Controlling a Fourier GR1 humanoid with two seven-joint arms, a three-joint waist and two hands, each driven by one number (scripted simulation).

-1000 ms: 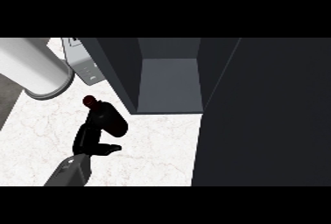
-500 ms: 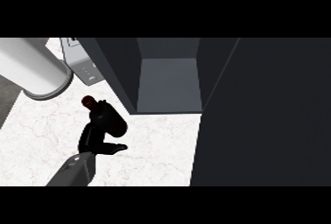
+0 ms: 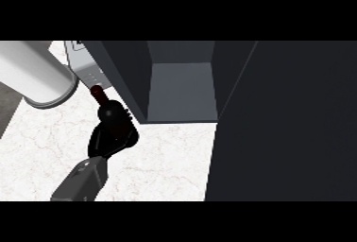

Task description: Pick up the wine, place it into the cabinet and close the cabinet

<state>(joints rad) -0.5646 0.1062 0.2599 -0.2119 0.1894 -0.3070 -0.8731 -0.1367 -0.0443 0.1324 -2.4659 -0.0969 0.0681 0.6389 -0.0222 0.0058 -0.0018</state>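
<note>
Left hand (image 3: 111, 132) curled round wine (image 3: 98, 94), just left of open cabinet (image 3: 181, 92).
Bottle held above marble counter (image 3: 160, 156), dark red neck showing. Advised: lift clear of cabinet's front edge, keep upright, carry right into compartment. Right hand unseen.

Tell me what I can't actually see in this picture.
- Wine bottle: in the head view its dark red neck and upper body show; the left hand curled round it hides part of the body.
- Right hand: nowhere in the view.
- Cabinet: its top is cut off by the view's upper edge.
- Cabinet door: its edges run out of view.
</note>
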